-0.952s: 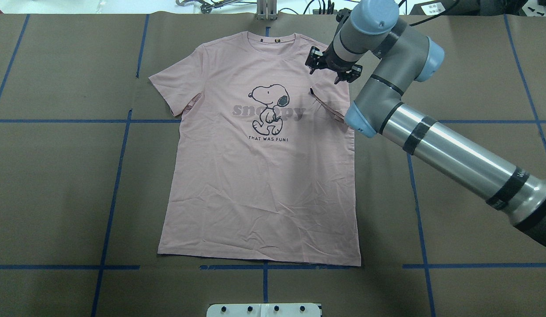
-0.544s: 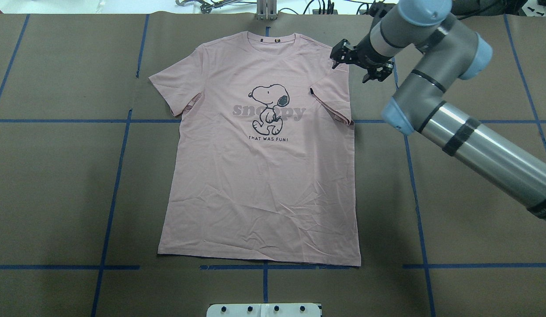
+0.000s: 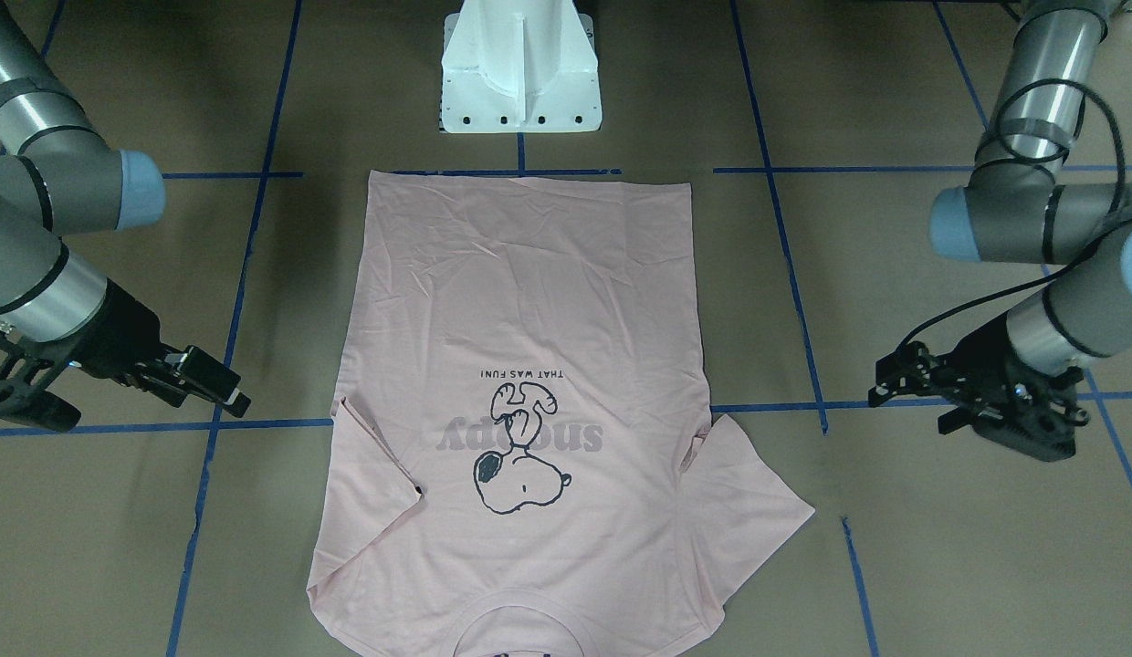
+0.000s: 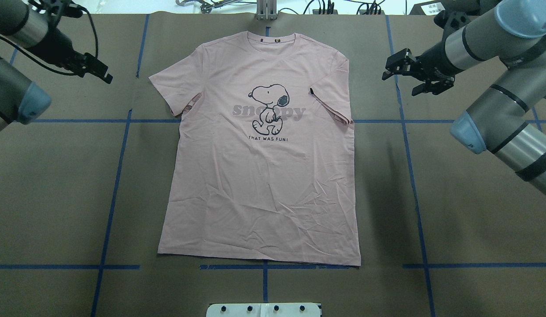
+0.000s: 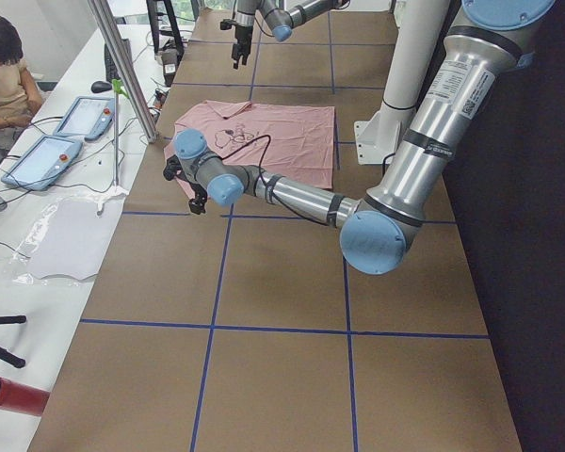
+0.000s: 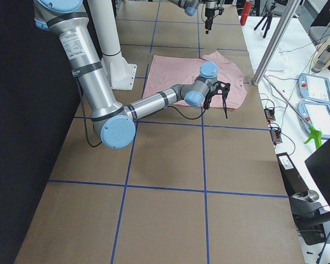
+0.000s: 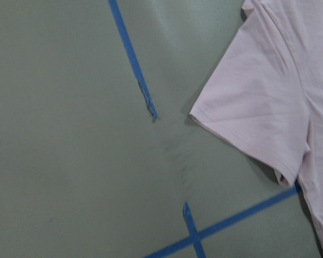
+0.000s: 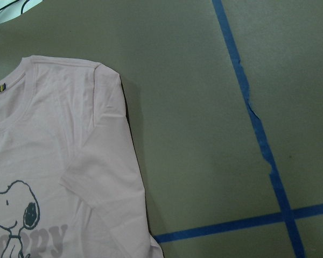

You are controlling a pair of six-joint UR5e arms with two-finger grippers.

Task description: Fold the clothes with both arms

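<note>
pink snoopy t-shirt (image 4: 260, 185) lies flat on the bench (image 4: 453, 211); left tool (image 4: 101, 72) and right tool (image 4: 399, 82), released and empty, flank it, likely for grasping.

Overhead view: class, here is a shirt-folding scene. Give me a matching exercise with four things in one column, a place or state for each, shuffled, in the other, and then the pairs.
Things
1. left-side sleeve
2. right-side sleeve
3. right gripper
4. white pedestal

Places or states
A. folded in over the T-shirt front
B. just past the hem
C. spread out flat
D. off the cloth, beside a shoulder, holding nothing

Pairs: 1-C, 2-A, 3-D, 4-B
</note>
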